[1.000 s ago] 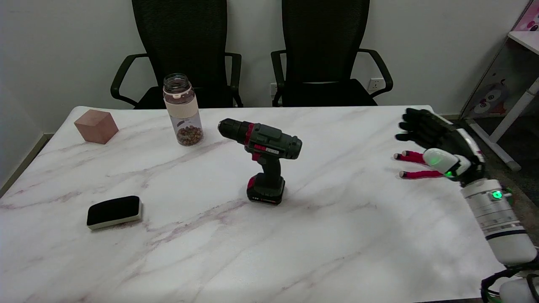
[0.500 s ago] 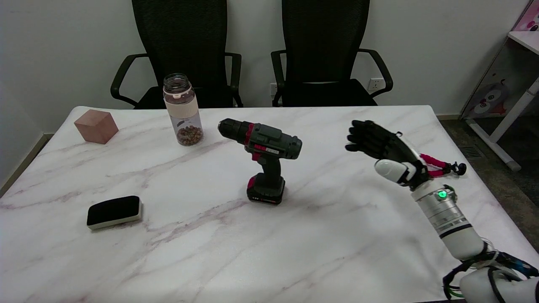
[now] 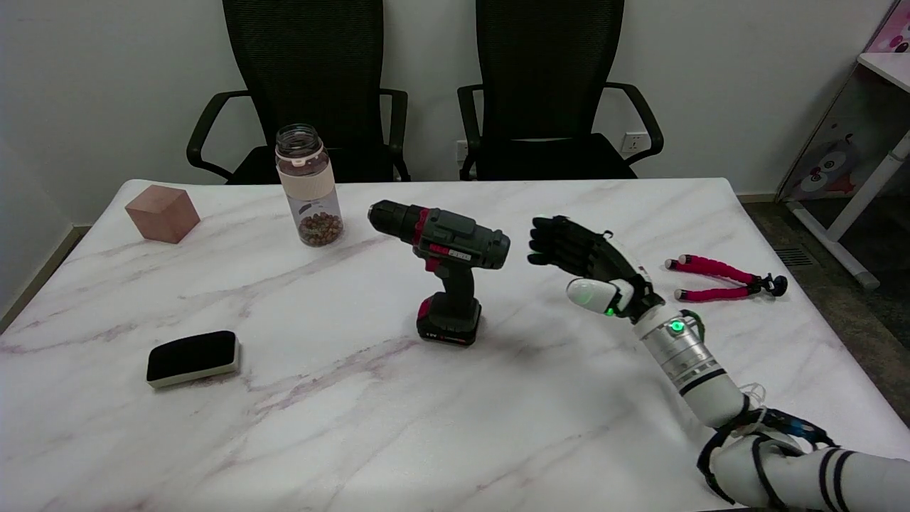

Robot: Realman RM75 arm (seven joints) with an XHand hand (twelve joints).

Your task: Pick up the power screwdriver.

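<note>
Head view: the power screwdriver point(image 3: 444, 274) stands upright on its battery base near the middle of the frame, on the marble table point(image 3: 355, 427). Its chuck points toward the upper left and its grip runs down to the red-and-black base. The right hand point(image 3: 583, 259) hangs in the air just right of the tool's motor housing, close to it but not touching. Its fingers point(image 3: 551, 242) are extended and apart, pointing toward the tool, and it holds nothing — an open, ready hand. The white forearm runs from it down to the lower right corner of the frame.

Judged from this, the step in hand is the approach: the reach is nearly complete and the grasp has not begun. The next move calls for bringing the palm to the handle below the housing, or around the housing itself, then closing the fingers firmly. The tool stands on a small base and looks top-heavy, so a sideways nudge before the fingers wrap could tip it toward the left of the frame.

Elsewhere: a jar point(image 3: 309, 188) with brown contents and a brown cube point(image 3: 162, 212) sit at upper left, a black eraser point(image 3: 192, 358) at lower left, and a small red-legged tripod point(image 3: 725, 279) lies at right — all well apart from the tool.
</note>
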